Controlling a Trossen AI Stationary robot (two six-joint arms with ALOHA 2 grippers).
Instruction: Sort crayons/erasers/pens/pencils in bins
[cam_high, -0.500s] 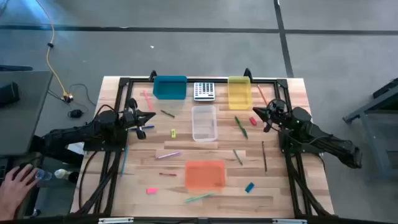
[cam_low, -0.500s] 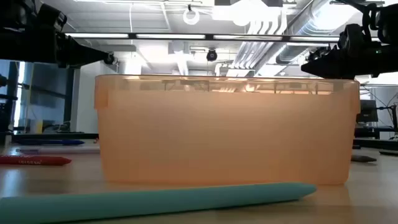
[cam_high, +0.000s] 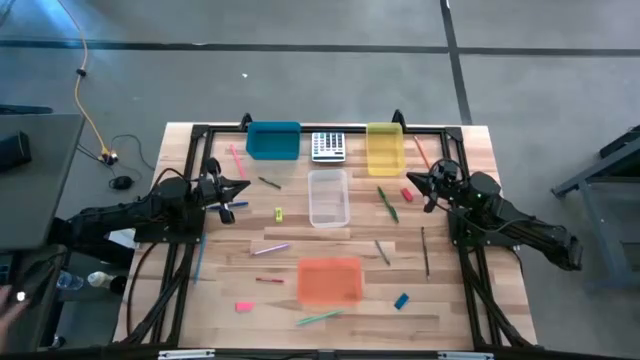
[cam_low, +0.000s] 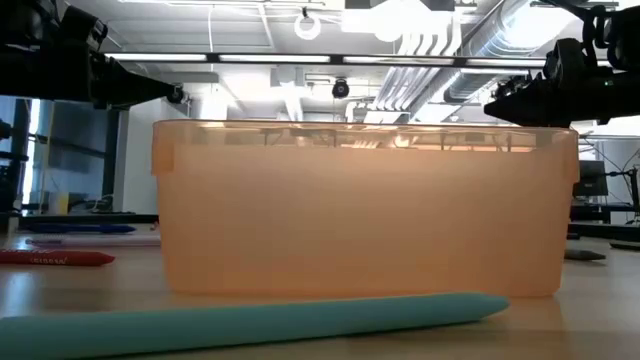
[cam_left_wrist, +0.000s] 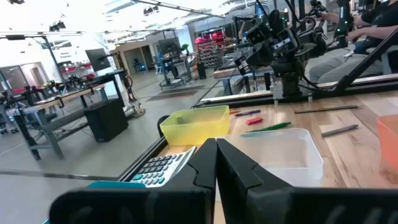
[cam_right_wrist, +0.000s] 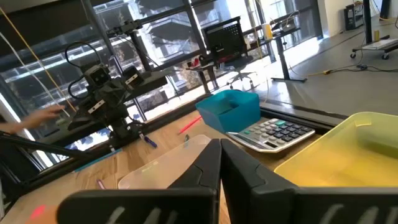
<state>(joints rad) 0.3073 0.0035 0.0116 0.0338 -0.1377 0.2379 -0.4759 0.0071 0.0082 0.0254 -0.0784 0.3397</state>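
Note:
Four bins stand on the wooden table: teal (cam_high: 272, 140) and yellow (cam_high: 385, 148) at the far edge, clear (cam_high: 328, 197) in the middle, orange (cam_high: 329, 279) nearer. Lying loose on the wood are a pink pencil (cam_high: 237, 160), a yellow-green eraser (cam_high: 279, 214), a purple pen (cam_high: 270, 249), a red crayon (cam_high: 268, 280), a pink eraser (cam_high: 243, 307), a blue eraser (cam_high: 401, 300) and a green pen (cam_high: 387, 204). My left gripper (cam_high: 240, 188) hovers shut at the table's left. My right gripper (cam_high: 410, 181) hovers shut at the right, beside a pink-red eraser (cam_high: 406, 194). Neither holds anything.
A grey-keyed calculator (cam_high: 328, 146) lies between the teal and yellow bins. A black frame (cam_high: 320, 127) runs round the table's edges. A teal-green stick (cam_low: 250, 320) lies in front of the orange bin (cam_low: 365, 205). A dark stick (cam_high: 424, 250) lies at the right.
Both arms have kept still. A person's hand beside the table's near left corner has drawn back toward the picture's edge.

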